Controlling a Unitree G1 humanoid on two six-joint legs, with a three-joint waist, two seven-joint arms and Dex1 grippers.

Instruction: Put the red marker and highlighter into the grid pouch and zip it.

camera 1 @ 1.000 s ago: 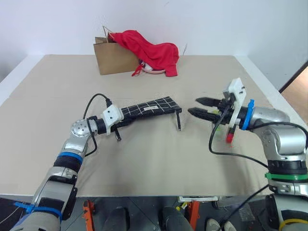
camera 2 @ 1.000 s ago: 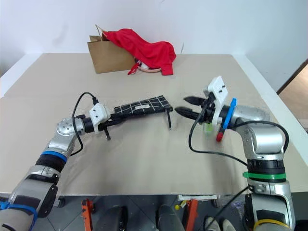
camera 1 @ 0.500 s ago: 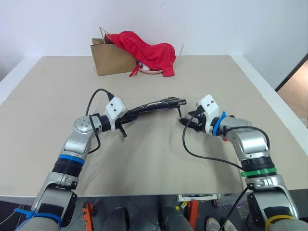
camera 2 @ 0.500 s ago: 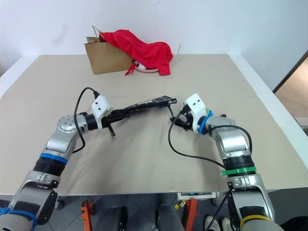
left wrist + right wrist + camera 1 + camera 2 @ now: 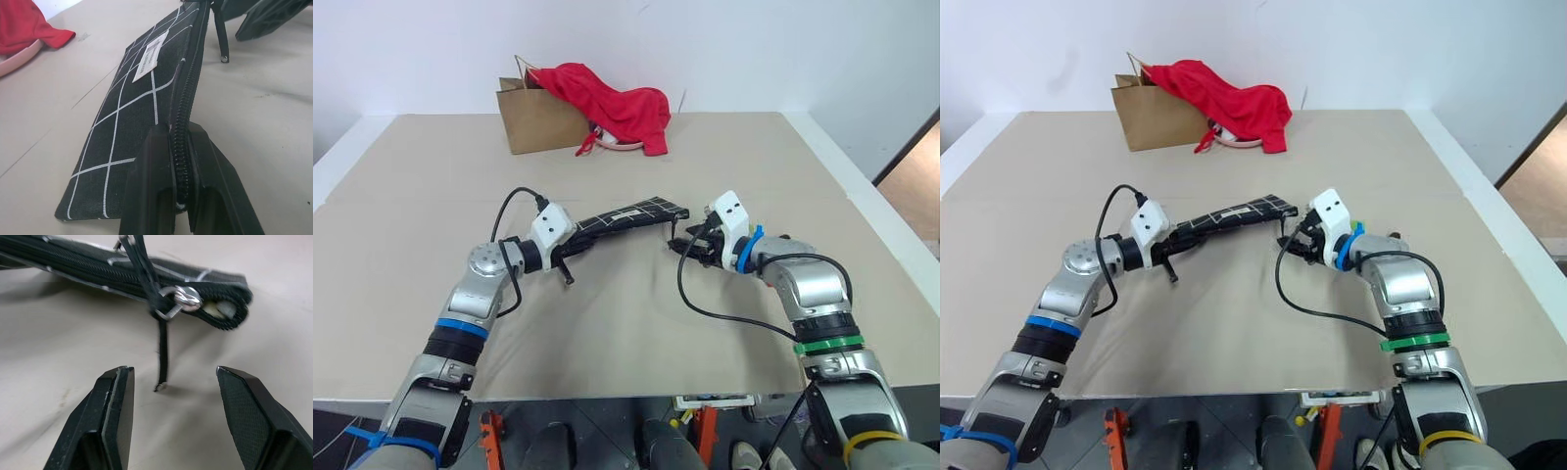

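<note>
Left gripper (image 5: 180,161) clamped on flat black white-gridded fabric pouch (image 5: 132,107) (zipper edge), right gripper (image 5: 168,382) spread apart around black cord pull (image 5: 161,352)

Grid pouch (image 5: 625,214) raised off table, zipper seemingly almost shut, cord pull (image 5: 162,352) dangling.

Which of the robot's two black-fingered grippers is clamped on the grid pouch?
The left gripper: its fingers pinch the black grid-lined fabric pouch at the zipper edge. The right gripper is open, short of the cord pull.
</note>
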